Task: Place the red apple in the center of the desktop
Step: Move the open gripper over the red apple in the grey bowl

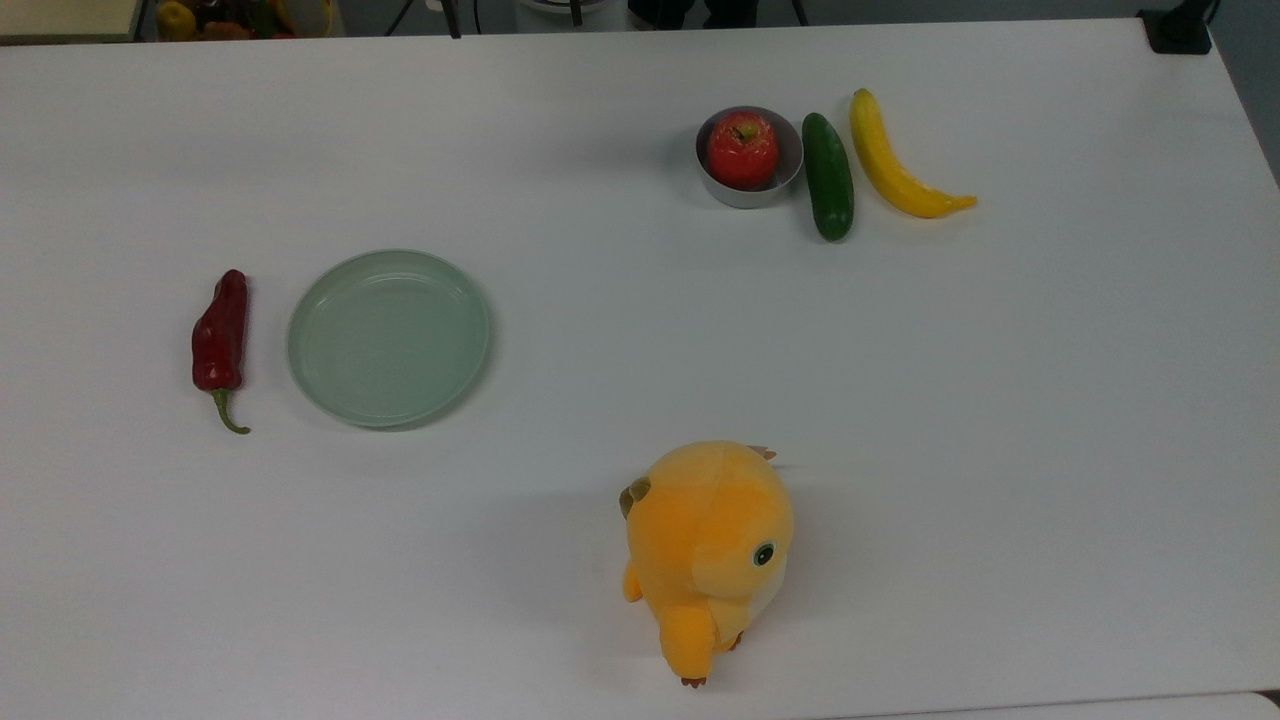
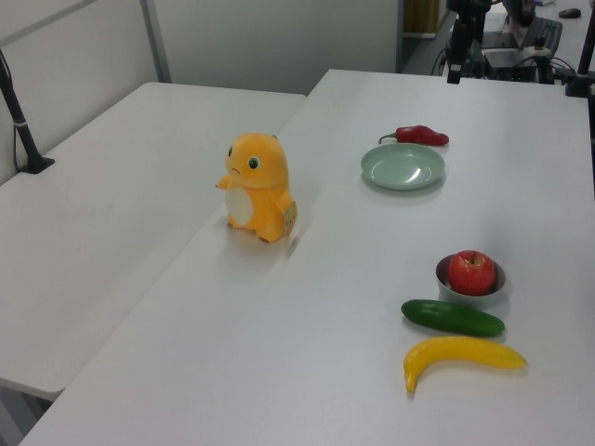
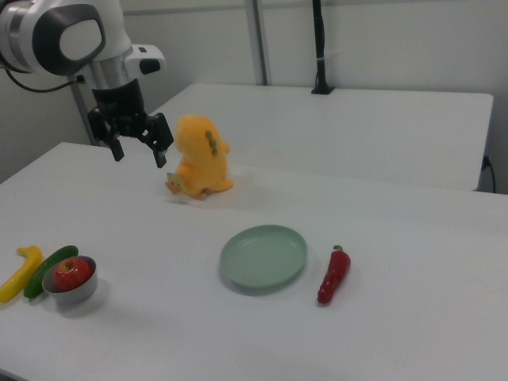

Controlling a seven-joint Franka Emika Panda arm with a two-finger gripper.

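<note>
While the red apple [image 1: 742, 150] sits inside the small grey bowl [image 1: 790, 175], stem dimple up, it occupies the upper right of centre in the top view, the lower right in the left view, and the lower left in the right view; the bowl rests on the white desktop [image 1: 640, 330], with the middle of that surface bare. Just beside the bowl, on the top view's right, lies a green cucumber [image 1: 828, 176]; next to the cucumber, farther toward the top view's right, lies a yellow banana [image 1: 895, 163]; the three form a close row. A pale-green plate [image 1: 389, 337] lies at the left of centre in the top view; a dark-red chili pepper [image 1: 220, 335] with a green stem lies just beside it, on the top view's left, apart from the rim. An orange plush toy [image 1: 710, 545] stands upright at the lower centre of the top view, well apart from the bowl.

In the upper left of the right view, the arm's gripper [image 3: 138, 147] hangs above the desktop, pointing down, just left of the plush toy; its two black fingers [image 3: 159, 140] are spread wide apart and hold nothing.
</note>
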